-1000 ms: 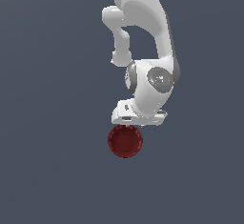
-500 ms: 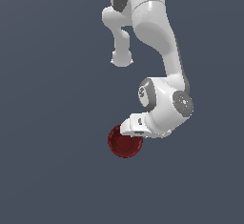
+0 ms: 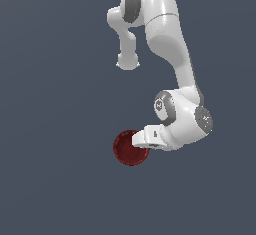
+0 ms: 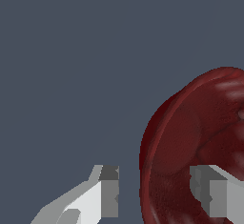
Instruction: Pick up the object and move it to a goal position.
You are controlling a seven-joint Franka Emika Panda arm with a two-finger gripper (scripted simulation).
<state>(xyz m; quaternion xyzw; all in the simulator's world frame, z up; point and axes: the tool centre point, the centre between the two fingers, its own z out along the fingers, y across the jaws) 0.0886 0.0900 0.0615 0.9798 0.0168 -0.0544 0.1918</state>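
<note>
The bowl (image 3: 129,148) lies on the plain grey ground, low in the exterior view, dark red with its hollow showing; the arm (image 3: 170,44) bends down from above, and its hand covers the bowl's edge on the exterior view's right; in the wrist view the gripper (image 4: 155,189) stands wide, the bowl's rim (image 4: 145,151) between its fingers (image 4: 108,192), one finger outside the bowl, the other over its inside.

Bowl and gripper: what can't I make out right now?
- Bowl: cut off by the wrist view's edges.
- Bowl: the exterior view's right side hidden behind the hand.
- Gripper: rim sits between the fingers; contact unclear.
- Goal position: not marked.
</note>
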